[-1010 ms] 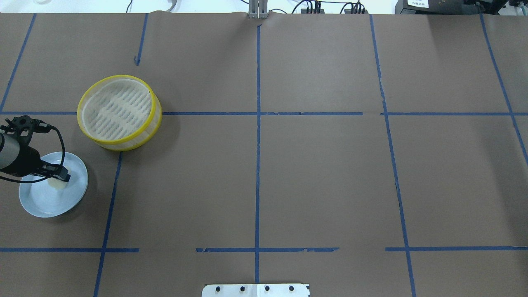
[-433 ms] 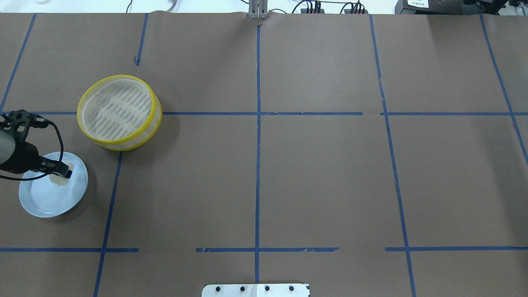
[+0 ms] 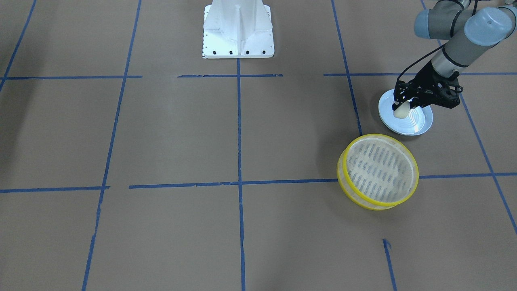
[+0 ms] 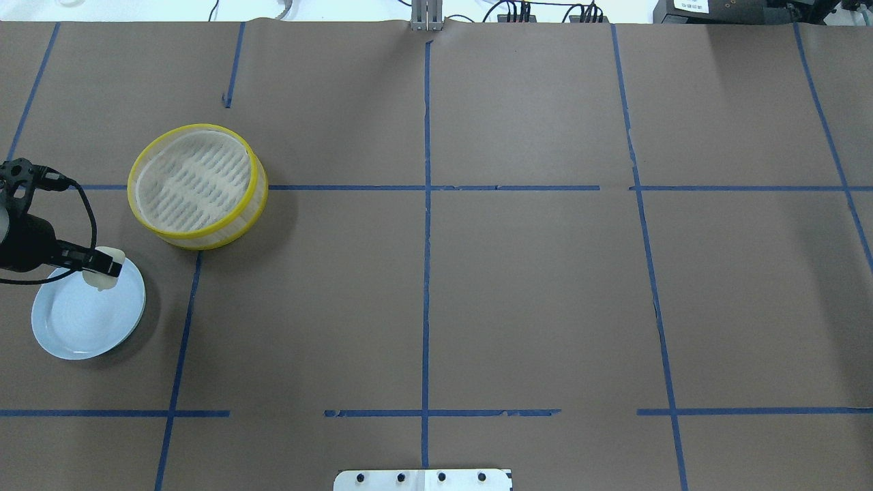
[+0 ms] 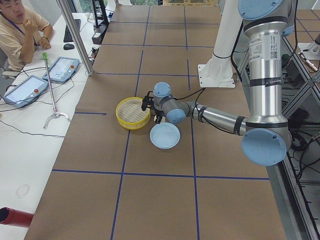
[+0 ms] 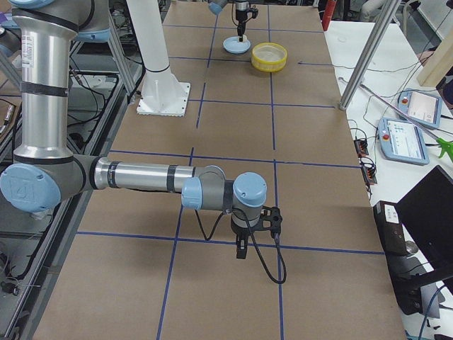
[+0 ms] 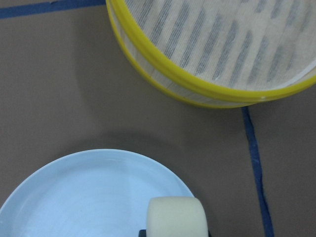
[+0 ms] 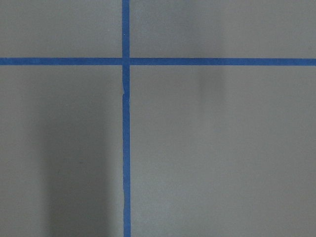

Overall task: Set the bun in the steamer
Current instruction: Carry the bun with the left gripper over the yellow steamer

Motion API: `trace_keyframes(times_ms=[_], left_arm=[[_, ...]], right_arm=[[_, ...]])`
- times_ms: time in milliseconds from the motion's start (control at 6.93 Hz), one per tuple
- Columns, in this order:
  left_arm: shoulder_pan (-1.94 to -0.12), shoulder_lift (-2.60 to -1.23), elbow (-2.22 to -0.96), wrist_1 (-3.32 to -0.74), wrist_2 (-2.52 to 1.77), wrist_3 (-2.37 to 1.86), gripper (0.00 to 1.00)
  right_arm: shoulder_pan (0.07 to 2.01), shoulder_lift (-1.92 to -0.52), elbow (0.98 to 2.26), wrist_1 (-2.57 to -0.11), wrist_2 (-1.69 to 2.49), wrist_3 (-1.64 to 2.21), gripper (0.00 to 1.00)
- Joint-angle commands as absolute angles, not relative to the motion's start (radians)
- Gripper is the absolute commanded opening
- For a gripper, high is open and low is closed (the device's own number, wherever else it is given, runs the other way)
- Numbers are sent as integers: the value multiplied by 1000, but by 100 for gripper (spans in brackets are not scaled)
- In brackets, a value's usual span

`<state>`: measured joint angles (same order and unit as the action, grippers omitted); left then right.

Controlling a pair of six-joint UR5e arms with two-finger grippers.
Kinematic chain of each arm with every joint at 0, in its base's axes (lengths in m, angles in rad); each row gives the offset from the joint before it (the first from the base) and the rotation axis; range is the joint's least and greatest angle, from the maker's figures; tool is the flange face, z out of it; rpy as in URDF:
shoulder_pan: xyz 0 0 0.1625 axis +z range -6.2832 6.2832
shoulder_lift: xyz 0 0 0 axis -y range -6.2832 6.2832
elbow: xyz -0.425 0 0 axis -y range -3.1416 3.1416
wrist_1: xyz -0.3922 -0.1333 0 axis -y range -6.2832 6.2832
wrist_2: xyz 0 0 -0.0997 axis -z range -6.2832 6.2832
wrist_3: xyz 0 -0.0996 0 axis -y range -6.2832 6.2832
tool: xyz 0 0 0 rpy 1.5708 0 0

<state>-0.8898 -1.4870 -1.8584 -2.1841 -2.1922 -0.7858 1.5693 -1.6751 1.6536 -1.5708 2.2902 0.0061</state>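
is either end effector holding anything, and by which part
The left end effector holds the bun, pinched by its sides, above the plate. The right end effector holds nothing.

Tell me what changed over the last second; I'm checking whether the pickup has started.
The left claw, shut on the bun, carried it from the middle of the plate to its far edge, toward the basket, apparently lifting it. Plate and basket stayed put.

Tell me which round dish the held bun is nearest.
The pale blue plate: the bun overlaps its rim in the left wrist view, while the yellow-rimmed steamer stands apart, empty.
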Motion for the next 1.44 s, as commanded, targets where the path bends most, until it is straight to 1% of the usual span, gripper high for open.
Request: trace_keyframes(times_ms=[0,144,289,433,722,866,1299], left_arm=[[-911,-1578,-1847,-2119,-2192,-788,41],[-929,-1662,-1830,-2014,-2191,-788,41],[-933,-1763,-1769,-1918,-2189,-788,41],[-933,-1825,-1678,-1907,-2189,-795,41],[-930,-1915,-1571,-1908,-2191,-866,41],[-928,-1954,-1522,-1907,-2191,-877,41],[-928,-1959,-1488,-1920,-2189,-897,42]], right_arm=[[1569,-1675,1654,-1571,2290,6,100],[1569,-1675,1654,-1571,2290,6,100],[1569,-1675,1654,-1571,2290,6,100],[1569,-1675,1654,-1571,2290,6,100],[1569,-1675,1654,-1571,2290,6,100],[1569,-1675,1654,-1571,2290,6,100],[1569,-1675,1654,-1571,2290,6,100]])
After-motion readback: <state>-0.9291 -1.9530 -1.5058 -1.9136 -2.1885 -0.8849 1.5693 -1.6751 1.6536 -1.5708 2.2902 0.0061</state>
